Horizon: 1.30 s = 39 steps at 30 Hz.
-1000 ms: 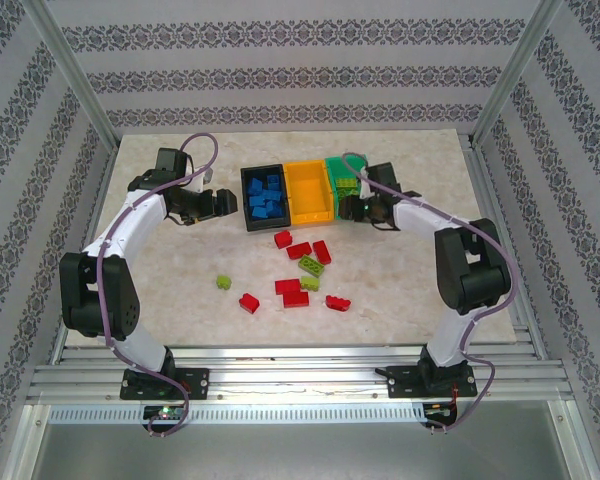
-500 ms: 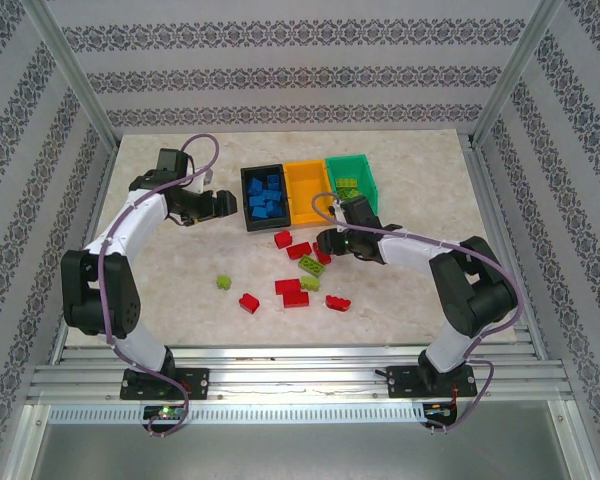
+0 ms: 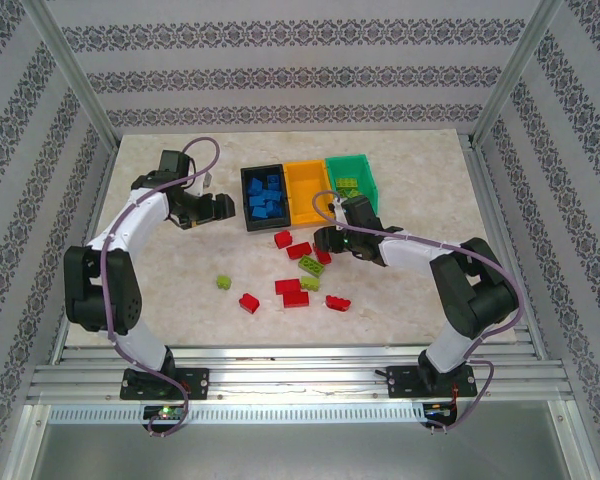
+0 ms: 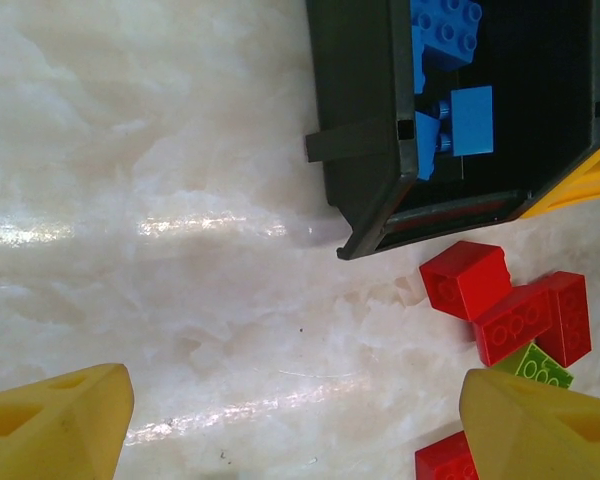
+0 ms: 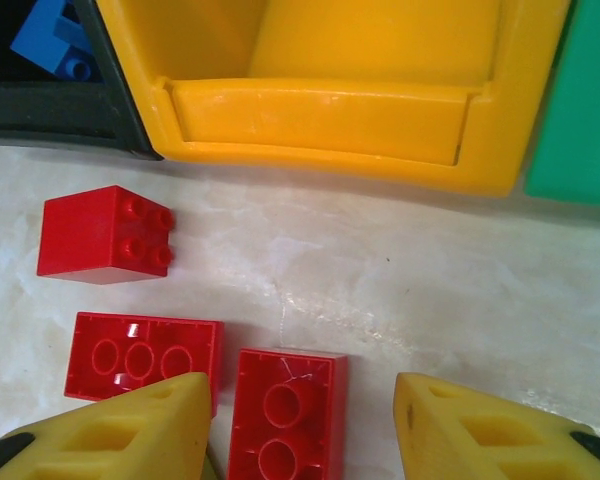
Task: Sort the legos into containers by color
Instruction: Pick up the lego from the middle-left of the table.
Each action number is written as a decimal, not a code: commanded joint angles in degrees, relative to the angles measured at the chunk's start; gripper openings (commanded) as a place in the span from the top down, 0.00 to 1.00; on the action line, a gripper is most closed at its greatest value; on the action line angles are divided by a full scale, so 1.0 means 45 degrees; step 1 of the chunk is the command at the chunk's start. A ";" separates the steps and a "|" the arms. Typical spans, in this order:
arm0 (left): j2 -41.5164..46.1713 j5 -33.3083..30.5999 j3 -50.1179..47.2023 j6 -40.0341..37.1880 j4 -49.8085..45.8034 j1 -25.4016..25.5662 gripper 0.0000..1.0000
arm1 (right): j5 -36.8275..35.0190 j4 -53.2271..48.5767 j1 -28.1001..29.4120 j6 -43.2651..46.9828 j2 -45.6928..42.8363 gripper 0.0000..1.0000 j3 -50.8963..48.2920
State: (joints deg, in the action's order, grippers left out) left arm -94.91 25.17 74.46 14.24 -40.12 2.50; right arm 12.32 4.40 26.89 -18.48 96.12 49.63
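Observation:
Three joined containers stand at the back: black (image 3: 250, 212) holding several blue legos (image 3: 265, 195), orange-yellow (image 3: 310, 192), and green (image 3: 358, 185) with lime legos in it. Red and lime legos lie loose in front of them. My right gripper (image 3: 322, 241) hangs open over an upside-down red lego (image 5: 285, 420), one finger on either side and clear of it. Another upturned red lego (image 5: 145, 355) and a red one on its side (image 5: 105, 235) lie beside it. My left gripper (image 3: 220, 207) is open over bare table, left of the black container (image 4: 360, 120).
More loose legos lie nearer the arms: red ones (image 3: 248, 302) (image 3: 338, 302) (image 3: 292, 293) and lime ones (image 3: 223, 283) (image 3: 311, 266). The marble table (image 3: 180, 270) has free room on the left. Aluminium frame posts and patterned walls enclose it.
My right gripper left the green container and came down and leftward over the red legos in front of the orange-yellow one. The left gripper barely moved.

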 commanded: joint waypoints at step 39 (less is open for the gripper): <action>0.1126 -0.3192 -0.5443 0.2785 0.0517 0.3667 0.53 | 0.1482 0.1380 -0.0508 -0.1518 -0.0630 0.46 -0.0891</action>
State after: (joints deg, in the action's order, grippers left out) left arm -89.43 12.16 49.56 27.29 -39.05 18.11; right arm 17.69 9.61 25.21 -24.32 94.21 46.22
